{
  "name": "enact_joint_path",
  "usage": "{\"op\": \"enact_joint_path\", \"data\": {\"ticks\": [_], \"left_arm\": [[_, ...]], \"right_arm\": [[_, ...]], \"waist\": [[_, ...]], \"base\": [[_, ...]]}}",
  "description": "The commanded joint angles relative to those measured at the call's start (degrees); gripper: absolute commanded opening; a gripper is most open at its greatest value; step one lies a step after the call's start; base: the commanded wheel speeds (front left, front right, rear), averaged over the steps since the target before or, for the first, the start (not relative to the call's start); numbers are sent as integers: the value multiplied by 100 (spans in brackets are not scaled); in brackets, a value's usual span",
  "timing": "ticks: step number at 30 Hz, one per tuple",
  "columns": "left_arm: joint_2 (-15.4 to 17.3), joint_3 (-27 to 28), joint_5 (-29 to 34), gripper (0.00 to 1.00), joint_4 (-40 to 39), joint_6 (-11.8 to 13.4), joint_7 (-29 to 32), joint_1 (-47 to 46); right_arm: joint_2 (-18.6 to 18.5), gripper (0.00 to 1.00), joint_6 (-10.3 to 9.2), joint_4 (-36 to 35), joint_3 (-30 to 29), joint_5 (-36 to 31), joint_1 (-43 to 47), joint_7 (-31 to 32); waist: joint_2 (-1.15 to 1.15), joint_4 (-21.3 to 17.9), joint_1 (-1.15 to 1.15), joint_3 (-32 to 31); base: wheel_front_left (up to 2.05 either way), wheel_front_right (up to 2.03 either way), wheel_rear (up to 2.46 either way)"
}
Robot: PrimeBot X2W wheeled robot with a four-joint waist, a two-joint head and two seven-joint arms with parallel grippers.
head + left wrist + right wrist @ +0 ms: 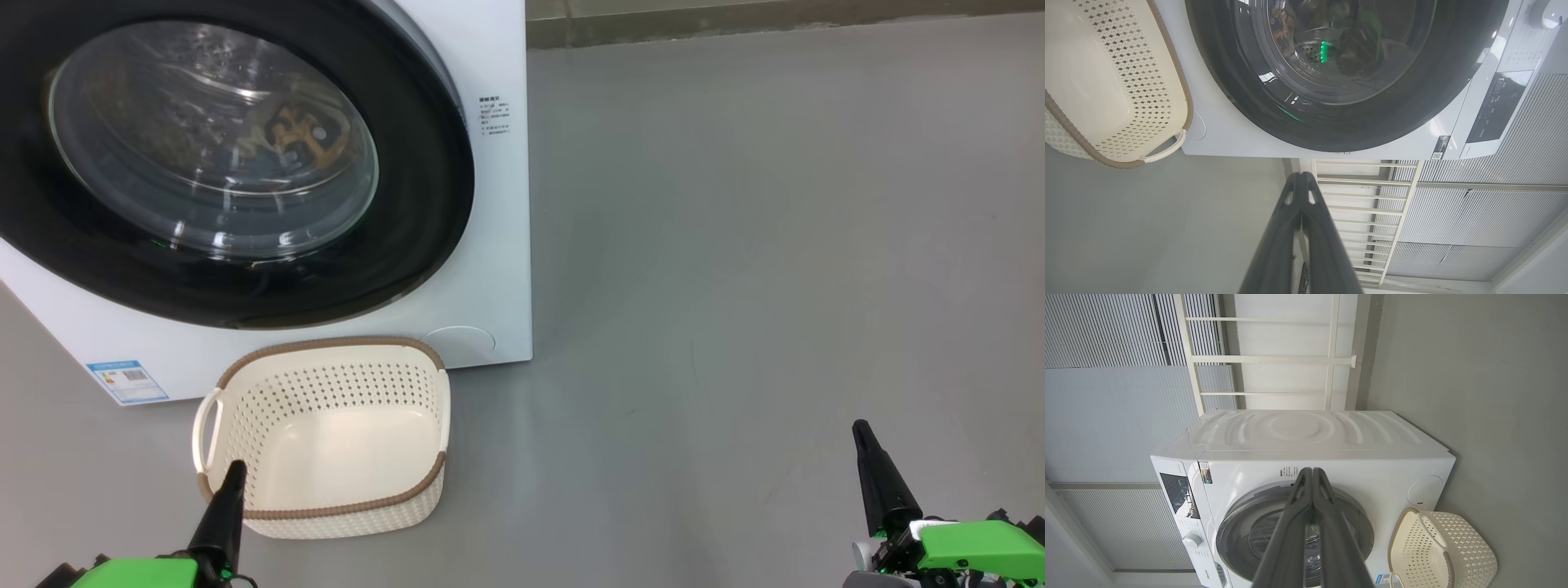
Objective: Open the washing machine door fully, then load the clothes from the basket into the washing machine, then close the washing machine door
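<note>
door closed, clothes behind its glass, basket empty. door lies ahead-left: left gripper nearer, by the basket; right gripper well off. Both pinched together, holding nothing.

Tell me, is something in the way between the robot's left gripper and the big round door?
Yes, the empty basket stands on the floor between the left gripper and the washing machine door, below the door. The gripper could probably pass over it.
</note>
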Motion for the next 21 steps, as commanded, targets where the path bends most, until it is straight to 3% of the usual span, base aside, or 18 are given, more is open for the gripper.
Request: {"op": "enact_joint_path", "data": {"ticks": [1,21], "left_arm": [[74,204,-34,0,-159,-18,24,-236],[69,212,-27,0,-159,-18,31,-236]], "right_arm": [[-71,0,-6,-141,154,21,-255,45],[-71,0,-6,-141,154,21,-255,45]], "waist": [[0,0,0,0],[0,0,0,0]], "base": [[0,0,0],[0,0,0]]}}
